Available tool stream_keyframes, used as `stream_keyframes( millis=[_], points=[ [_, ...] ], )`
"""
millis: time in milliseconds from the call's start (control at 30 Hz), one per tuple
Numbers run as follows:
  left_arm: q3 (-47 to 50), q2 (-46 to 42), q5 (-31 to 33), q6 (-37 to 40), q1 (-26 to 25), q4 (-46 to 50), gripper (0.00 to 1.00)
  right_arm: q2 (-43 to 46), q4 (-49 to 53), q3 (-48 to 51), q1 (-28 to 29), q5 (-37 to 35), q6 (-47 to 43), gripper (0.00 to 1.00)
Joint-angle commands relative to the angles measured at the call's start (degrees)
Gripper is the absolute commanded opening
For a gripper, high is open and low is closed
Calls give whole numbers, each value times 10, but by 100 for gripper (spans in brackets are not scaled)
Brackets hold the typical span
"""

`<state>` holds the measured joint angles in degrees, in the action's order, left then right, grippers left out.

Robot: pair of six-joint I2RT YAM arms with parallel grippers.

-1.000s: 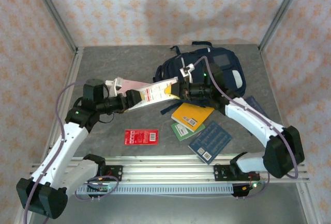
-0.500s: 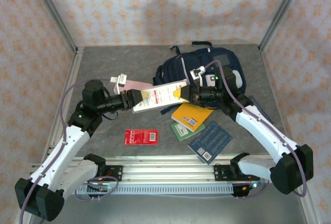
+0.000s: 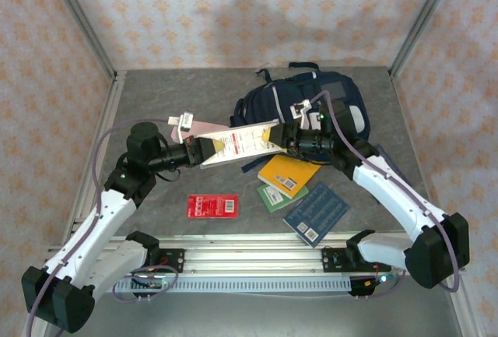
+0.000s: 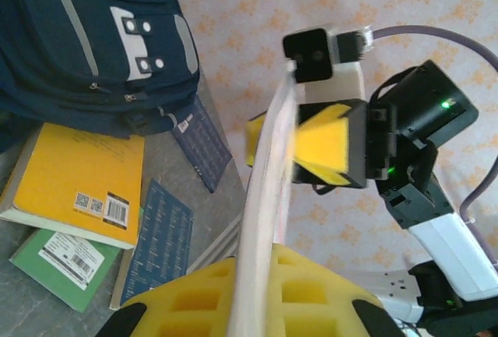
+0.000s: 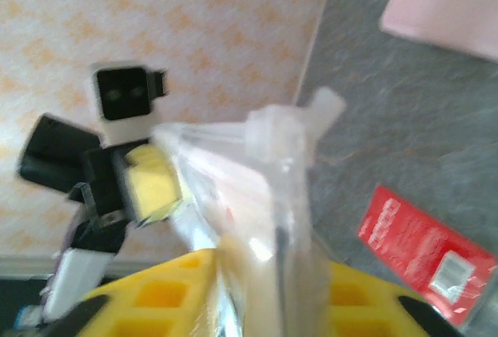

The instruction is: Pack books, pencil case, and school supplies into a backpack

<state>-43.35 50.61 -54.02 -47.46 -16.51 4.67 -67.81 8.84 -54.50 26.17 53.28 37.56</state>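
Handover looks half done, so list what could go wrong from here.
1. The white packet hangs in mid-air, pinched at one end by the left gripper; it could sag or slip.
2. The right gripper straddles its other end; pulling away could snag it.

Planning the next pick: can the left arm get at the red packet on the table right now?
Probably not yet: the left hand is shut on the white packet, held off the table. Otherwise the red packet lies alone near that arm, nothing covering it.
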Motion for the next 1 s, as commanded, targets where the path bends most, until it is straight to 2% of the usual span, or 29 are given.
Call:
stream_keyframes(
  millis=[0,167,267,367,433,533,600,833,967],
  points=[
    [-16,-3,72,53,3,70,0,-11,62,-34,-3,-119,-57,54],
    [-28,-5,152,70,10,118,0,-52,136,-78,-3,-270,-107,59],
    [-55,-13,232,102,10,185,0,-102,156,-113,-3,-357,-139,64],
    [-86,-13,316,122,11,248,0,-188,196,-192,-3,-396,-184,66],
    [-96,-6,348,124,11,273,0,-254,225,-249,-2,-410,-211,70],
    [-98,7,354,122,11,276,0,-344,269,-332,-2,-442,-242,81],
    [-96,13,351,118,12,270,0,-397,290,-382,0,-458,-258,85],
    [-93,48,327,108,13,240,0,-545,372,-541,2,-531,-306,86],
    [-99,74,321,108,14,228,0,-617,414,-617,2,-536,-325,82]
  ],
)
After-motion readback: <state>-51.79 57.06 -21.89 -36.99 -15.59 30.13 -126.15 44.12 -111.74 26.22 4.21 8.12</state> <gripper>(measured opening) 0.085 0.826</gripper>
